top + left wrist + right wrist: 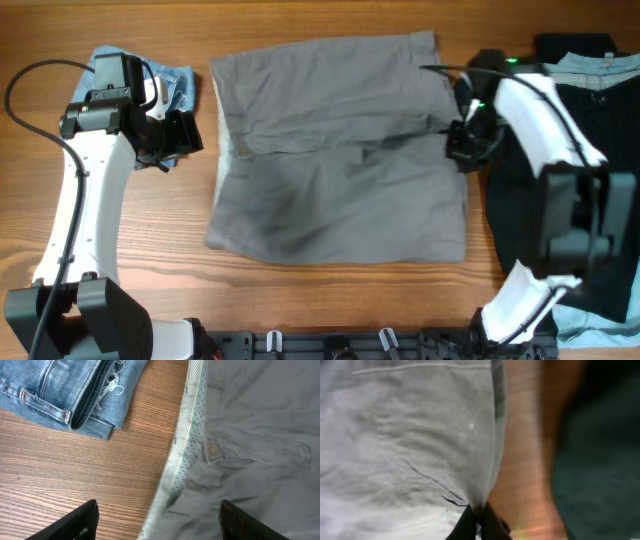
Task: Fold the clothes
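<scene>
The grey shorts (pixel 335 150) lie spread flat in the middle of the table, waistband toward the left. My left gripper (pixel 185 135) is open and empty, hovering just left of the waistband edge; in the left wrist view its two fingers (pixel 157 522) straddle the striped inner waistband (pixel 182 455). My right gripper (pixel 462 148) is at the shorts' right edge. In the right wrist view its fingers (pixel 479 522) are pinched shut on the grey cloth's (pixel 410 450) edge.
Small light-blue denim shorts (pixel 170 85) lie at the back left, also in the left wrist view (pixel 65 390). A big black garment with pale-blue cloth (pixel 590 150) lies at the right, close to my right arm. Bare wood shows between them.
</scene>
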Available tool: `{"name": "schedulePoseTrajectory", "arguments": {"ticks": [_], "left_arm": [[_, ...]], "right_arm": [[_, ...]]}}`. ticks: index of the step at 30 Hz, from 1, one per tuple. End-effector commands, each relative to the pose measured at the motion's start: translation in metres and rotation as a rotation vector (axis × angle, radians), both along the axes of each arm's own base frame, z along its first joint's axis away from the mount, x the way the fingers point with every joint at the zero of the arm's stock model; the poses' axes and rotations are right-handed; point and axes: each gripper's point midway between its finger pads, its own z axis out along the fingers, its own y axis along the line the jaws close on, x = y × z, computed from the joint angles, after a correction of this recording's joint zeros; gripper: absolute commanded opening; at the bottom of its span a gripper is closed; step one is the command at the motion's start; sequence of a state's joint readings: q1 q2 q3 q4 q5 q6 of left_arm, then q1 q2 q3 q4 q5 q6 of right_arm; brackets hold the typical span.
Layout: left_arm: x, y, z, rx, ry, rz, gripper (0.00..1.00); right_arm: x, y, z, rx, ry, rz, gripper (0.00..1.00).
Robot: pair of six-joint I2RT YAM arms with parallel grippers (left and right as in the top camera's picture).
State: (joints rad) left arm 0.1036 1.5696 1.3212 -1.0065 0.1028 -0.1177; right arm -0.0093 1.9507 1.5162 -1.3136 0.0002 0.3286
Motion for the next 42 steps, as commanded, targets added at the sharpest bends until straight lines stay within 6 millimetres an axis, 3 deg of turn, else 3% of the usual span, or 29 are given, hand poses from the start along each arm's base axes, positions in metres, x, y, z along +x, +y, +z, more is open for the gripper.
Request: {"name": "schedulePoseTrajectory", "arguments": {"ticks": [1,3,6,8,11,13,19,21,23,24,26,27,29,34,38,42], "left_arm": [[-0.002,-0.006,0.003,-0.024,-0.011,-0.017,0.78],[0.0,-0.018,0.002,-0.081,-0.025,-0.06,0.77],[0.007,-0.042,-0.008,-0.132,-0.064,-0.206,0.61],[0.012,-0.056,-0.025,-0.129,-0.062,-0.262,0.56],[0.02,-0.075,-0.058,-0.114,-0.048,-0.371,0.66],[0.028,-0.084,-0.079,-0.107,-0.037,-0.409,0.66],[0.049,-0.085,-0.129,-0.083,-0.016,-0.411,0.61],[0.05,-0.085,-0.135,-0.084,-0.01,-0.411,0.45],[0.05,-0.079,-0.137,-0.062,-0.005,-0.4,0.07],[0.051,-0.07,-0.139,-0.026,0.003,-0.37,0.04],[0.053,-0.036,-0.142,0.083,0.035,-0.201,0.04],[0.049,-0.003,-0.143,0.152,0.064,-0.021,0.04],[0.046,0.012,-0.143,0.124,0.073,0.071,0.04],[0.046,0.02,-0.142,0.025,0.07,0.124,0.04],[0.046,0.014,-0.142,-0.007,0.069,0.114,0.04],[0.046,0.011,-0.141,-0.023,0.07,0.109,0.04]], "right_arm": [[0.0,-0.02,0.018,-0.056,-0.038,-0.037,0.56],[0.0,-0.025,0.019,-0.056,-0.04,-0.053,0.6],[0.003,-0.029,0.019,-0.047,-0.054,-0.063,0.61],[0.01,-0.018,0.019,0.037,-0.087,-0.003,0.6],[0.016,0.006,0.022,0.188,-0.125,0.064,0.6],[0.02,0.016,0.024,0.245,-0.146,0.083,0.6],[0.023,0.025,0.026,0.305,-0.168,0.117,0.6],[0.024,0.025,0.026,0.304,-0.171,0.117,0.61],[0.026,0.025,0.026,0.303,-0.179,0.118,0.61],[0.027,0.025,0.026,0.303,-0.183,0.119,0.61],[0.028,0.025,0.026,0.302,-0.186,0.12,0.61],[0.027,0.025,0.025,0.302,-0.186,0.119,0.61],[0.027,0.025,0.025,0.302,-0.184,0.119,0.61],[0.036,0.024,0.025,0.297,-0.22,0.125,0.61],[0.062,0.026,0.023,0.284,-0.328,0.156,0.63],[0.051,0.036,0.002,0.293,-0.271,0.145,0.67]]}}
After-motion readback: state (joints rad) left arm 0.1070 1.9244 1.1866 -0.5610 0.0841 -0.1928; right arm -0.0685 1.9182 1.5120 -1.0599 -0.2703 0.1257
